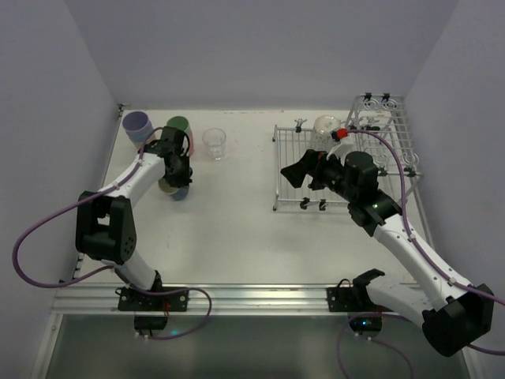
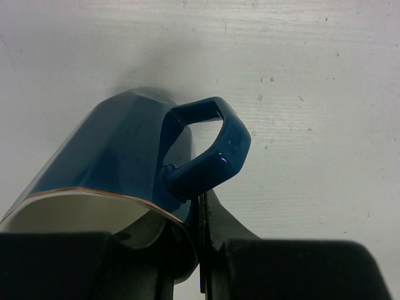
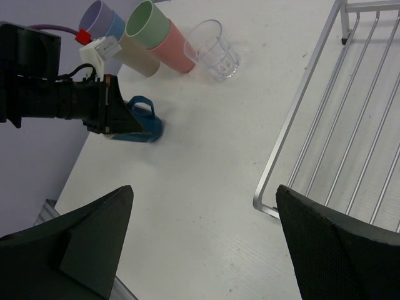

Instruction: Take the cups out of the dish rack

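At the bottom of the right wrist view, the right claw (image 3: 203, 250) stands spread wide, grasping nothing, over the bare bench (image 3: 206, 169) just left of the dish rack (image 3: 340, 119). Farther off, at centre left, the left claw (image 3: 115, 115) is clenched on the rim of the dark-blue mug (image 3: 142, 125), which is tilted, handle up, low at the bench. Beyond, at upper left, cluster the lavender tumbler (image 3: 100, 14), green tumbler (image 3: 145, 22), salmon tumbler (image 3: 174, 55), beige tumbler (image 3: 134, 57) and clear glass (image 3: 215, 53). One pale cup (image 1: 324, 126) sits on the rack's far side.
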Tool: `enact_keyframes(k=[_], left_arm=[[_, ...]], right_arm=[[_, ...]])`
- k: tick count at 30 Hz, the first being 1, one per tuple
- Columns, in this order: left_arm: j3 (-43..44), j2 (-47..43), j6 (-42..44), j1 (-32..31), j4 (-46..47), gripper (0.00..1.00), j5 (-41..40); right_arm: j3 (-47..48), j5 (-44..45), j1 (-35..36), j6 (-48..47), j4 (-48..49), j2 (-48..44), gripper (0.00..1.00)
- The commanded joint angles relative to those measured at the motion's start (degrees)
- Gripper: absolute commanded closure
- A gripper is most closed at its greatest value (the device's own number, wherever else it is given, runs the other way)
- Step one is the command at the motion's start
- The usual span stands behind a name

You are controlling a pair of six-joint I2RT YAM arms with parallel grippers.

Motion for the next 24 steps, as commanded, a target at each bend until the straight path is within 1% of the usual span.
enact_keyframes(k=[1, 2, 3, 5, 6, 9, 16, 18, 19, 21, 22, 23, 24], left_arm=[[3.53, 1.47, 2.39, 0.61, -2.31, 0.86, 1.59], [3.88, 1.39, 2.30, 0.61, -2.66, 0.80, 1.67], [4.41, 1.04, 2.30, 0.61, -2.75, 0.69, -0.15], [4.94, 0.68, 2.38, 0.61, -3.36, 0.58, -1.75], [5.55, 0.07, 2.47, 0.61, -3.62, 0.47, -2.10], [6.08, -0.98, 2.56, 0.61, -3.72, 0.36, -2.89], [6.17, -5.64, 2.39, 0.61, -2.40, 0.20, -5.36], [6.08, -9.23, 1.60, 0.61, -1.09, 0.16, -5.18], [5.99, -10.64, 1.33, 0.53, 0.92, 0.14, -3.88], [4.95, -16.96, 0.28, 0.26, 4.44, 0.13, -1.68], [4.24, -19.33, -0.33, 0.00, 6.46, 0.12, 0.86], [2.23, -24.58, -1.38, -0.78, 10.92, 0.11, 2.88], [1.08, -27.41, -2.09, -1.40, 13.40, 0.11, 4.47]], right_arm=[[1.30, 1.15, 0.12, -1.25, 0.60, -0.74, 0.01], [1.30, 1.15, 0.21, -1.43, 0.60, -0.57, 0.01], [1.39, 1.41, 0.21, -1.52, 0.42, -0.56, 0.01], [1.56, 2.46, 0.21, -2.04, -0.02, -0.48, 0.01], [1.65, 2.91, 0.21, -2.22, -0.28, -0.39, 0.01], [2.00, 4.14, 0.21, -3.01, -0.90, -0.04, 0.01], [2.53, 6.60, 0.21, -4.76, -2.04, 1.45, 0.01], [2.88, 7.30, 0.21, -5.21, -2.39, 2.42, 0.01], [3.06, 8.00, 0.12, -5.64, -2.30, 2.60, 0.01], [3.41, 8.97, 0.12, -6.09, -2.39, 3.74, 0.01], [4.11, 10.54, 0.12, -6.52, -2.65, 4.26, 0.01], [4.64, 11.78, 0.12, -6.79, -3.00, 4.70, 0.01], [5.16, 12.48, 0.21, -7.05, -3.44, 5.93, 0.01]])
